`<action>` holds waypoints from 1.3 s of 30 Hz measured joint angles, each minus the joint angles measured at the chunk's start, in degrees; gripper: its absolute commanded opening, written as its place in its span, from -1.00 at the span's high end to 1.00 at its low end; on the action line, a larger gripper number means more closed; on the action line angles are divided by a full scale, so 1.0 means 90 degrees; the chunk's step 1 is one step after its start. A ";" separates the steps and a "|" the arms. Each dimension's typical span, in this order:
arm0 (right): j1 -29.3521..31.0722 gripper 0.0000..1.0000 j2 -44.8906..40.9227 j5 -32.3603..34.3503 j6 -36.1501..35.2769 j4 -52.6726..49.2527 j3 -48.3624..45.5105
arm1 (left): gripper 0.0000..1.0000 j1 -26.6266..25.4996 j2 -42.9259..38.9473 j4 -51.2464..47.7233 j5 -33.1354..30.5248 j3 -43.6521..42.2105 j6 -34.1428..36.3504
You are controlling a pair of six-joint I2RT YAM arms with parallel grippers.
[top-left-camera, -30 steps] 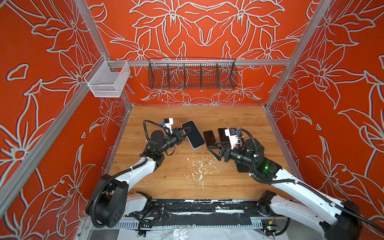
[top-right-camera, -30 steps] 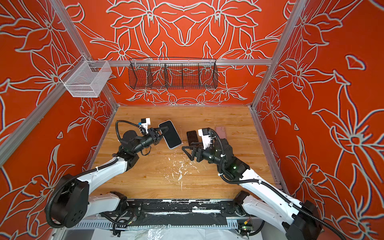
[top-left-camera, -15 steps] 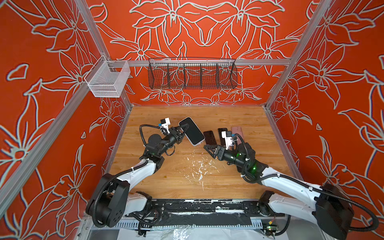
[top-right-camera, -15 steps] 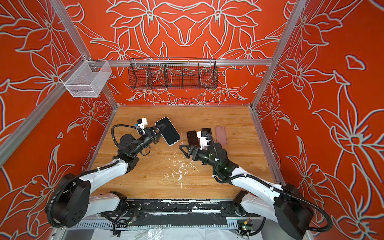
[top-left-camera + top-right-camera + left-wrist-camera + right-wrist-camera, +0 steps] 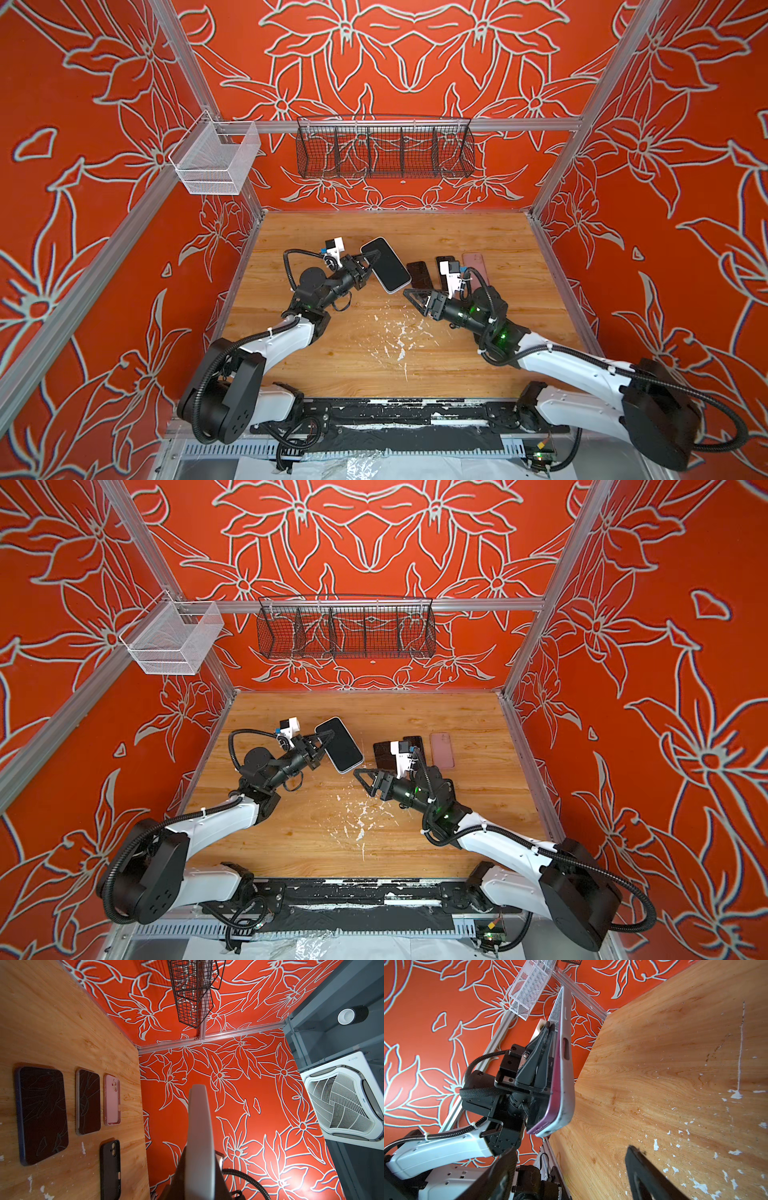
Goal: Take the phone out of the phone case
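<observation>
Gripped and lifted: the robot's left hand (image 5: 371, 262) is clamped on one long edge of the phone (image 5: 386, 266). It holds the phone clear of the wooden tabletop (image 5: 415, 365), tilted, with the dark screen facing up in both top views. The phone sits inside its pale grey phone case (image 5: 568, 1084), whose rim shows edge-on in the right wrist view, with the left hand's black fingers (image 5: 542, 1057) pressed against it. The phone hangs well apart from the pink case (image 5: 476, 266), on the left arm's side of it. The right hand (image 5: 412, 297) hovers with its jaws apart and nothing between them. It is nearer the robot's base than the pink case and just short of the phone's lower corner. In the right wrist view its fingers (image 5: 645, 1174) frame only bare wood. Just beside the pink case, on the side toward the held phone, a dark-screened phone in a grey case (image 5: 88, 1101) lies flat. Next to that, further from the pink case, lies a second dark-screened phone in a navy case (image 5: 43, 1113). A black case (image 5: 110, 1169) rests flat near one end of the pink case and is visible only from the left wrist. White flecks (image 5: 399, 340) mark the wood on the base side of the pink case, and a black wire basket (image 5: 384, 147) hangs on the back wall beyond it.
</observation>
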 measured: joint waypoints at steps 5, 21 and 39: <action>0.0000 -0.68 0.0041 0.0029 -0.0017 0.0032 0.0000 | 1.00 0.0000 0.0002 0.0051 0.0049 0.0017 -0.0097; 0.0000 -0.68 0.0413 0.0102 -0.0112 0.0287 0.0012 | 1.00 0.0000 0.0000 0.0136 0.0313 0.0095 -0.0265; -0.0056 -0.68 0.0605 -0.0544 -0.0306 0.0058 0.0464 | 1.00 0.0049 -0.0029 0.0192 0.0262 0.0097 -0.0277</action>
